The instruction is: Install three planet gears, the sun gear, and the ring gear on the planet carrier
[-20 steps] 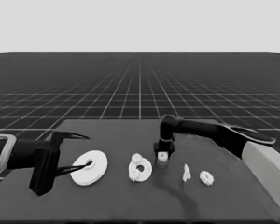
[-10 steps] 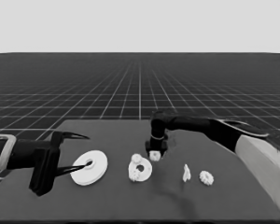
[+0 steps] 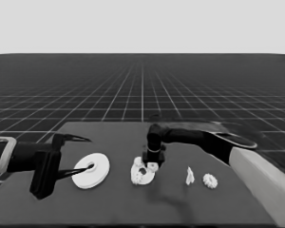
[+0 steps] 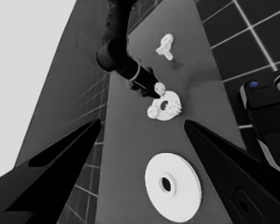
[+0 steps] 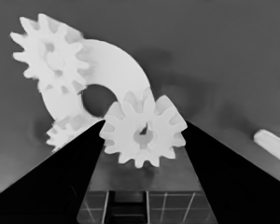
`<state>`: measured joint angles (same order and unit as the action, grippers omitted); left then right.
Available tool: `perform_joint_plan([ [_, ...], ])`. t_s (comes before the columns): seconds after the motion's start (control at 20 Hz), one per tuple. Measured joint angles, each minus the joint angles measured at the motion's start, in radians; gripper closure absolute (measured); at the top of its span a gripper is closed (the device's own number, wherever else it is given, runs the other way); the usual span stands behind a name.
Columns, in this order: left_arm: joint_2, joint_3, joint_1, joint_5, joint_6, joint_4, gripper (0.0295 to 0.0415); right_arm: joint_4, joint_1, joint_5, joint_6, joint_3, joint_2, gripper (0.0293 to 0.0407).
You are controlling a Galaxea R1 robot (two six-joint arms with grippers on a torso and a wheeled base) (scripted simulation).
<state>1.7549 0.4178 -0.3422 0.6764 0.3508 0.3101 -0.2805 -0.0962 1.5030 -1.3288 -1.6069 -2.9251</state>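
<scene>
White toothed planet gear [image 5: 143,132] sits clamped between the right hand's [image 3: 151,164] closed fingers, just over the flat white smaller round part [image 3: 141,173] at mid-bench, which already carries two gears. Teeth may clash with those neighbours and jam. Left hand [image 3: 78,154] waits open at the left, over the larger round part [image 3: 90,170].

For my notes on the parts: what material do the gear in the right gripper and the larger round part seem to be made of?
Both look like matte white plastic, though a render cannot confirm it. The gear held in the right gripper over the smaller round part has evenly white teeth with soft shading and no metallic glint. The larger round part shows a smooth, uniform white face without reflections.
</scene>
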Motion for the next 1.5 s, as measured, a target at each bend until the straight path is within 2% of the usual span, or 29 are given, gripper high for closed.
perform_joint_plan([
  [0.15,0.000,0.000,0.000,0.000,0.000,0.000,0.0326,-0.038,-0.043,-0.019,0.021,-0.037,-0.011,0.0388],
  [0.4,0.000,0.000,0.000,0.000,0.000,0.000,0.0326,-0.047,-0.052,-0.024,0.026,-0.046,-0.013,0.0388],
  [0.5,0.000,0.000,0.000,0.000,0.000,0.000,0.0326,-0.048,-0.052,-0.024,0.026,-0.046,-0.013,0.0328],
  [0.55,0.000,0.000,0.000,0.000,0.000,0.000,0.0326,-0.048,-0.052,-0.024,0.026,-0.046,-0.013,0.0319],
  [0.6,0.000,0.000,0.000,0.000,0.000,0.000,0.0326,-0.048,-0.052,-0.024,0.026,-0.046,-0.013,0.0316],
  [0.9,0.000,0.000,0.000,0.000,0.000,0.000,0.0326,-0.048,-0.052,-0.024,0.026,-0.047,-0.013,0.0315],
  [1.05,0.000,0.000,0.000,0.000,0.000,0.000,0.0326,0.065,0.070,0.024,-0.029,0.046,0.012,0.0315],
  [1.4,0.000,0.000,0.000,0.000,0.000,0.000,0.0326,0.098,0.102,0.030,-0.034,0.055,0.014,0.0315],
  [1.45,0.000,0.000,0.000,0.000,0.000,0.000,0.0326,0.098,0.103,0.028,-0.036,0.399,0.259,0.0315],
  [1.5,0.000,0.000,0.000,0.000,0.000,0.000,0.0326,0.102,0.104,0.014,0.054,0.526,0.528,0.0315],
])
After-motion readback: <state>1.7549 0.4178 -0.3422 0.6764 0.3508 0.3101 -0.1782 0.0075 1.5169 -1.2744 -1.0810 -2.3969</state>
